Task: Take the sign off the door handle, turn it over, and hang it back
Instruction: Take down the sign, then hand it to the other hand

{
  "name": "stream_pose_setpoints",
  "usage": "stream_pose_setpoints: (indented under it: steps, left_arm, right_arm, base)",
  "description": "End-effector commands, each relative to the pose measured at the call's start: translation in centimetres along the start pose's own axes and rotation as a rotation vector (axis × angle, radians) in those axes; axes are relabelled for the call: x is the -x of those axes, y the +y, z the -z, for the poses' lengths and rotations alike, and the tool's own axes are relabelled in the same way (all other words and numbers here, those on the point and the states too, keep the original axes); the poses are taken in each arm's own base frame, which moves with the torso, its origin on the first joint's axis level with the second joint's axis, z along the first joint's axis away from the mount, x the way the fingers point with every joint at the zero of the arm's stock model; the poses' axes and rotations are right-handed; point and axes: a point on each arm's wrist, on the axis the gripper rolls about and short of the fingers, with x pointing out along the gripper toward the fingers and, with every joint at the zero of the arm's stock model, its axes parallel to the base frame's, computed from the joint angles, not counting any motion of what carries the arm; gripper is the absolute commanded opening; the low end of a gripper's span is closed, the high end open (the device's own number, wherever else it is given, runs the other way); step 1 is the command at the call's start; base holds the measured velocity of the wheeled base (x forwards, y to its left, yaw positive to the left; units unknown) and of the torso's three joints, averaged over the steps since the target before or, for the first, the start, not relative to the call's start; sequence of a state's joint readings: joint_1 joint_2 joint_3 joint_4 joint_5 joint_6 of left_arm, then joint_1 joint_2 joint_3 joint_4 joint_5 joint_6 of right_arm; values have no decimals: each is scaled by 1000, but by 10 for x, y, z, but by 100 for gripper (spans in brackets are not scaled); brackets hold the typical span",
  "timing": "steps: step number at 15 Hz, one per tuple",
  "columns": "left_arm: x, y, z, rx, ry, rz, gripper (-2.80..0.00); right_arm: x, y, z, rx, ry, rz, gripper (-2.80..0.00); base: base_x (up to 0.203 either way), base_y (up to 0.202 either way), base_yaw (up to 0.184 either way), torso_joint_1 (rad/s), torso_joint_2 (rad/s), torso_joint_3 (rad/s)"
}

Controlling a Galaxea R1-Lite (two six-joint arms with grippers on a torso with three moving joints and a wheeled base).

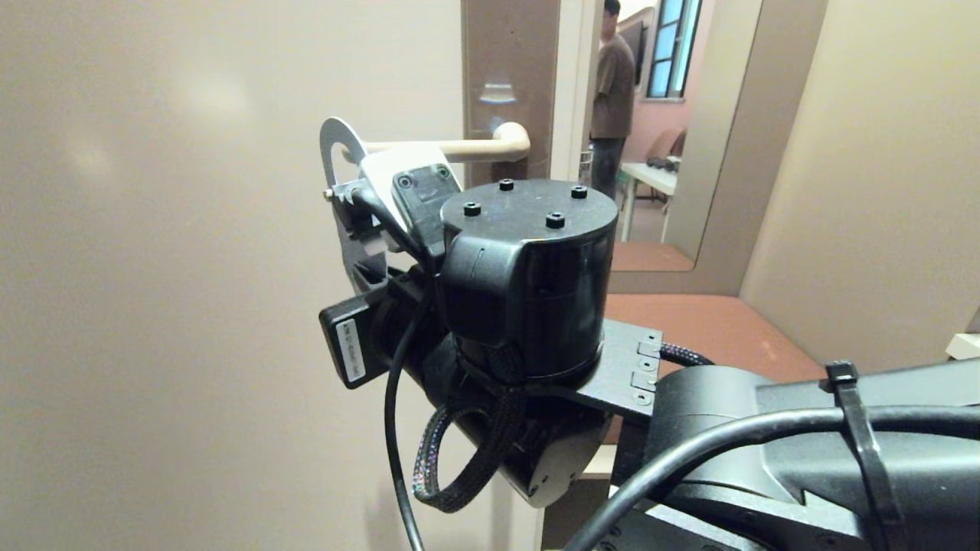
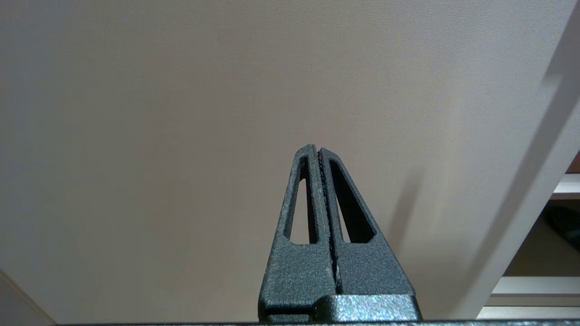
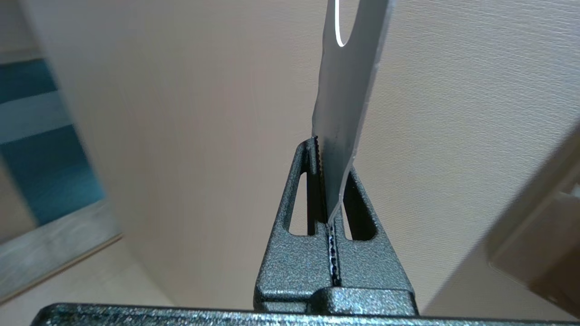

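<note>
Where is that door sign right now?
In the head view the sign is pinched upright in the right pincer, its rounded top level with the free end of the door handle, close to the door.

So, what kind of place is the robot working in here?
Probably a hotel-style room entrance. A card sign of the door-hanger kind is at the cream door handle of a plain beige door, and past the door's edge a person stands in a furnished room with a window.
</note>
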State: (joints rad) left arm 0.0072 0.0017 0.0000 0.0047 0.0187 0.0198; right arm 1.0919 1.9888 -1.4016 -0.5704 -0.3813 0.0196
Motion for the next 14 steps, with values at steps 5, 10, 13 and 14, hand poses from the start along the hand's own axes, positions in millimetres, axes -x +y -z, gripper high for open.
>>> stream_pose_setpoints:
  steps: [5,10,13,14]
  left_arm:
    - [0,0,0,0,0,0,-280]
    - [0,0,0,0,0,-2,-280]
    - [0,0,0,0,0,-2,-280]
    - [0,0,0,0,0,-2,-280]
  right_arm:
    - [12,-3,-2,5,9,-86,-280]
    - [27,-7,7,20,56,-225,-280]
    - [28,-8,8,21,60,-253,-280]
    - [30,-9,8,21,60,-256,-280]
  base:
    - [0,0,0,0,0,0]
    - [0,0,0,0,0,0]
    - [0,0,0,0,0,0]
    - [0,0,0,0,0,0]
